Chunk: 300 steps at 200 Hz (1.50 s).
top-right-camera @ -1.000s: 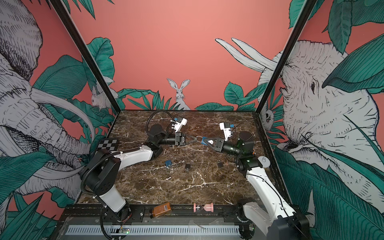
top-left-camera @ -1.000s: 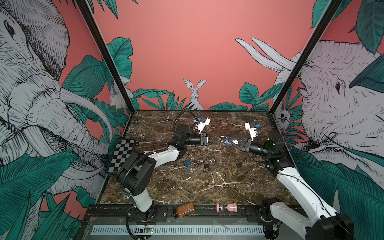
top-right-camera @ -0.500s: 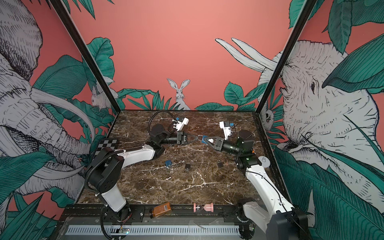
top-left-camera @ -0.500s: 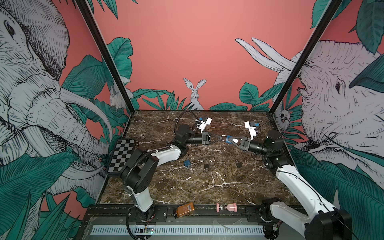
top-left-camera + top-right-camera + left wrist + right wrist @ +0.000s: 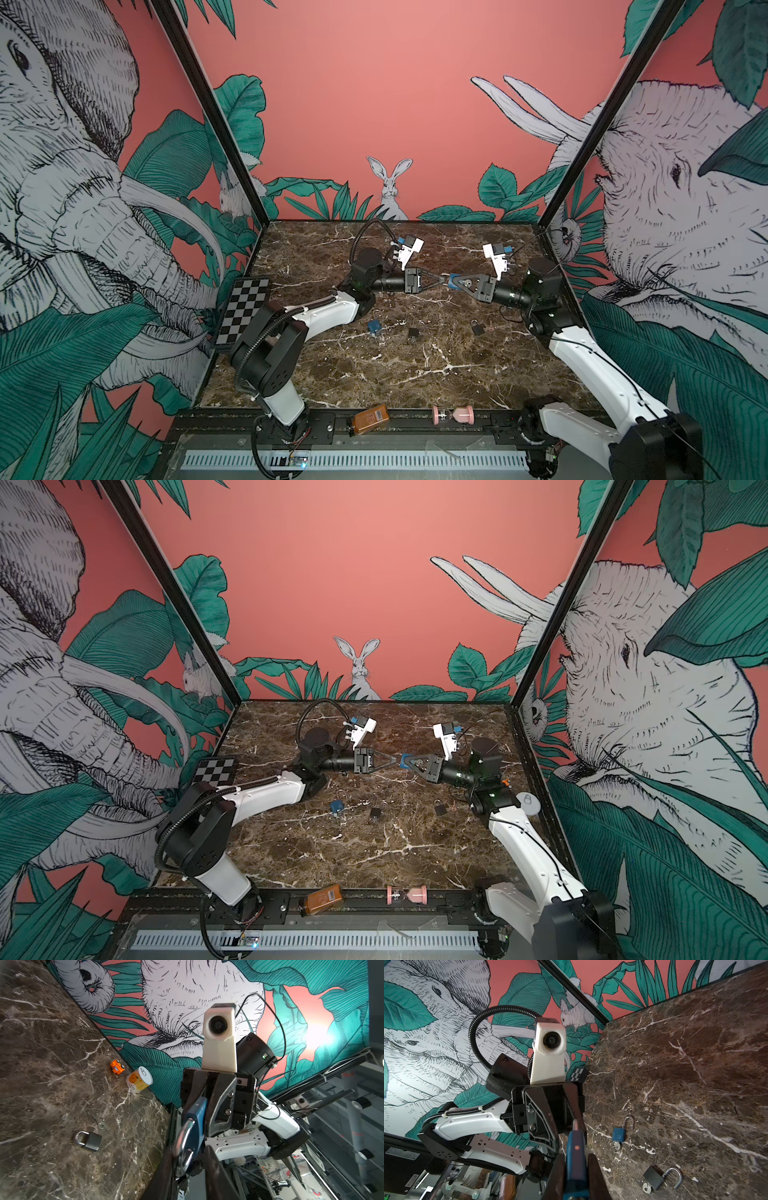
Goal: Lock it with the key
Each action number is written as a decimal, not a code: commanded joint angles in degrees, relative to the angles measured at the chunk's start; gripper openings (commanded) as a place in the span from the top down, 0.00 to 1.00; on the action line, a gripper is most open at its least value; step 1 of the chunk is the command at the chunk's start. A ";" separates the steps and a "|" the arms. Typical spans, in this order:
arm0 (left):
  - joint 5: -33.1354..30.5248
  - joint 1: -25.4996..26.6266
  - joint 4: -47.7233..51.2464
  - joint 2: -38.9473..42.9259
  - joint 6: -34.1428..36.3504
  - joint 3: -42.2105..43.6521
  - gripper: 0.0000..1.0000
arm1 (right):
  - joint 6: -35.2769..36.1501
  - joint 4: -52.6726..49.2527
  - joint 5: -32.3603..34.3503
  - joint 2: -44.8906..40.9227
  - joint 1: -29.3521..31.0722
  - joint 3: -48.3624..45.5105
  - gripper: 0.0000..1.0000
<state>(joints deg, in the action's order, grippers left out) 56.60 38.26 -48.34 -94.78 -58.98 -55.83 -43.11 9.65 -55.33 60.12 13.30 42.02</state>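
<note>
- Above the rear middle of the marble table (image 5: 415, 374), the two arms meet tip to tip. In both top views the meeting point is too small to resolve.
- Right gripper (image 5: 576, 1159): clamped on the body of the held blue padlock (image 5: 196, 1113), which hangs clear of the table between the arms.
- Left gripper (image 5: 190, 1159): fingers stand slightly apart, one on each side of the shackle (image 5: 184, 1140). One finger looks to touch it, and a dark gap shows beside the other.
- Free end of the shackle: masked by the left fingers, so it cannot be told whether it sits in the body.
- Keyway end of the held blue padlock: cut off by the frame edge in the right wrist view, so it cannot be told whether a key sits in it.
- Second blue padlock (image 5: 618, 1134): flat on the table, well apart from both grippers, its hoop swung open and a small key (image 5: 616, 1147) at its base.
- Black padlock (image 5: 654, 1180): near the second blue padlock, hoop open, with a silver key (image 5: 646, 1188) partly hidden under its body.
- Grey padlock (image 5: 89, 1140): flat on the table, hoop apparently closed, with a loose key (image 5: 98, 1122) near it, too blurred to detail.
</note>
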 commanded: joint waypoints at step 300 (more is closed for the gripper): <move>3.60 -2.60 -25.64 -5.68 -14.69 0.19 1.00 | -5.98 9.06 1.26 -2.15 -0.98 -4.43 0.71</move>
<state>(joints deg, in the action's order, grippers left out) 59.16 35.33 -69.01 -101.58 -72.66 -54.98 -48.73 14.13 -54.81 57.06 12.58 36.69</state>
